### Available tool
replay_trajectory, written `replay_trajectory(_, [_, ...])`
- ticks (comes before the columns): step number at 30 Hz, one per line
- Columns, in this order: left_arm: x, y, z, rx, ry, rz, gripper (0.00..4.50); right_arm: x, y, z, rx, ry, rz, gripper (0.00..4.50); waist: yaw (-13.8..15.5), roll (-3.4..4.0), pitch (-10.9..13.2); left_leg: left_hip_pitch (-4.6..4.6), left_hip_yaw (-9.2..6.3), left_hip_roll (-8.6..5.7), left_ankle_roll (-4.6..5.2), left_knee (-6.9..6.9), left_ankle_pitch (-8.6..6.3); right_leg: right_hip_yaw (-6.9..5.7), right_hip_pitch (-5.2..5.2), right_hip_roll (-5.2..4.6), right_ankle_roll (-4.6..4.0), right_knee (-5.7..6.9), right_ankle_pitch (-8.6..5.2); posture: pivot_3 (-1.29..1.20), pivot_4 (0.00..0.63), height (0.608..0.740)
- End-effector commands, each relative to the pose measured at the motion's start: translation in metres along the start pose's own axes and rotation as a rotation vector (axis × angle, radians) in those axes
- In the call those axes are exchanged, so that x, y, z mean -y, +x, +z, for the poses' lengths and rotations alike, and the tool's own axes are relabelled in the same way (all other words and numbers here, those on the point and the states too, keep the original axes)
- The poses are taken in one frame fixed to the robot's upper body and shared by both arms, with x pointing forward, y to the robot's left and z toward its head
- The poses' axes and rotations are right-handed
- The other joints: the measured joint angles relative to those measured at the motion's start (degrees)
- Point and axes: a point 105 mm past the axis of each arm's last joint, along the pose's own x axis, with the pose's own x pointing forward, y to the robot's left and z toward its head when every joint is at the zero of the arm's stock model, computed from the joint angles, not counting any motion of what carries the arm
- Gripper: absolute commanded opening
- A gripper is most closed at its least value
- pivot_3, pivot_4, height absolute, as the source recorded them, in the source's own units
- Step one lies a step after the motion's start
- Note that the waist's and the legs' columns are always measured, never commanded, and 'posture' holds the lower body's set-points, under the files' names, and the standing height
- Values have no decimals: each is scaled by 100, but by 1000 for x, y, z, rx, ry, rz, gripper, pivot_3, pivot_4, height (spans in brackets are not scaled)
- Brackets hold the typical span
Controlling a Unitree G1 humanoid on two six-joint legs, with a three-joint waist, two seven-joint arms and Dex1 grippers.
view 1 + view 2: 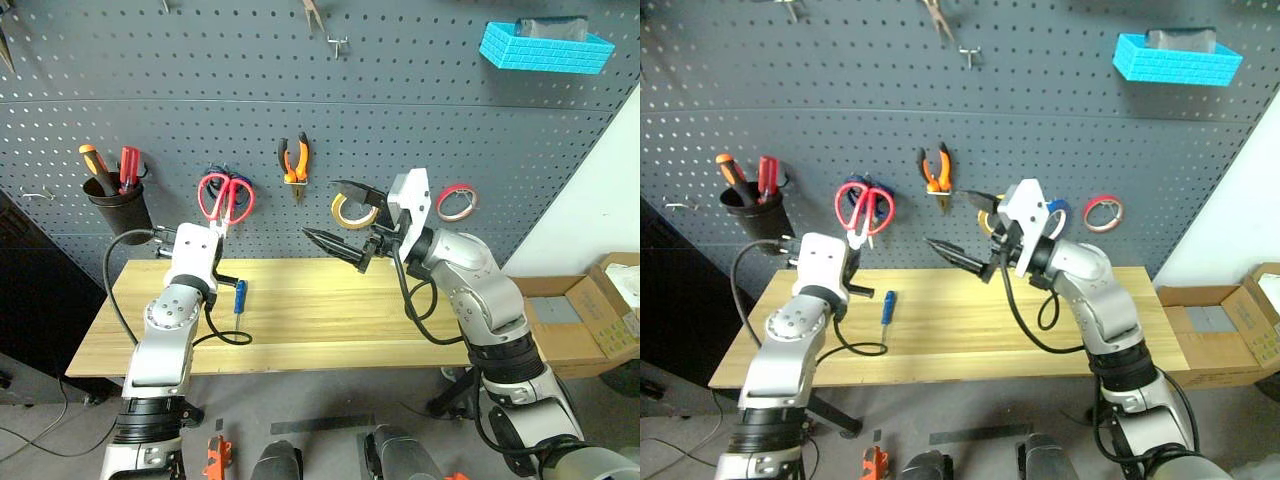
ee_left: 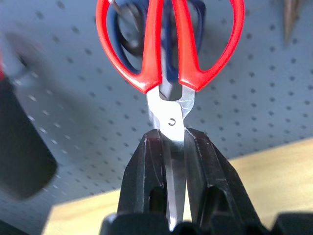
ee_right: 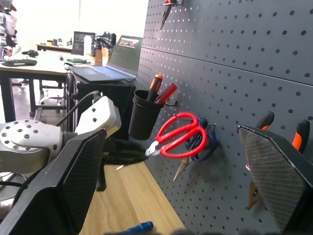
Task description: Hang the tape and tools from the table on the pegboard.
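L gripper (image 2: 171, 147) has its fingers pinched tight on the blades of the red-handled scissors (image 1: 225, 197), handles up against the pegboard (image 1: 450, 110), right over the blue-handled scissors (image 2: 168, 58) already on that hook. Best play, I'd say: keep the blades clamped, ease a red loop onto the hook, let go only once it hangs. R gripper (image 1: 348, 222) is spread wide w/ nothing in it (near the tape (image 1: 352, 210), hung). Blue-handled screwdriver (image 1: 240, 296) still lies on the table (image 1: 330, 320); orange-and-black-handled pliers (image 1: 294, 160) hang.

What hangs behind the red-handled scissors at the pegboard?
Blue-handled scissors hang behind the red-handled scissors; their dark blue loops show, and their blades below.
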Motion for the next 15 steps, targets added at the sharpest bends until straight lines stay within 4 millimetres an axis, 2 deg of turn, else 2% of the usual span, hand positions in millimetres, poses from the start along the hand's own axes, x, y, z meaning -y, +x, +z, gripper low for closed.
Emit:
replay_trajectory(1, [2, 0, 11, 34, -20, -10, 1263, 2, -2, 15, 35, -44, -14, 4500, 1, 2, -1, 0, 0, 0, 0, 0, 0, 0, 0, 0, -1, 0, -1, -86, 57, 740])
replay_trajectory(7, [2, -2, 11, 25, -26, -4, 3380, -2, -4, 13, 20, -52, -3, 4500, -3, 2, -1, 0, 0, 0, 0, 0, 0, 1, -1, 0, -4, 0, -2, -87, 67, 740])
replay_trajectory(10, [10, -7, -11, -44, -70, -16, 4440, -5, -8, -3, -35, -23, 0, 4500, 0, 4, 0, 0, 2, 0, 0, 0, 0, 4, -1, 0, -27, -1, -16, -87, 84, 740])
replay_trajectory(15, [22, -16, -64, -217, -152, -8, 4475, -24, -14, -38, -174, -111, 83, 4500, 0, 13, 21, 3, 6, 1, 1, 0, 0, 6, -1, -1, -31, 0, -19, -92, 127, 740])
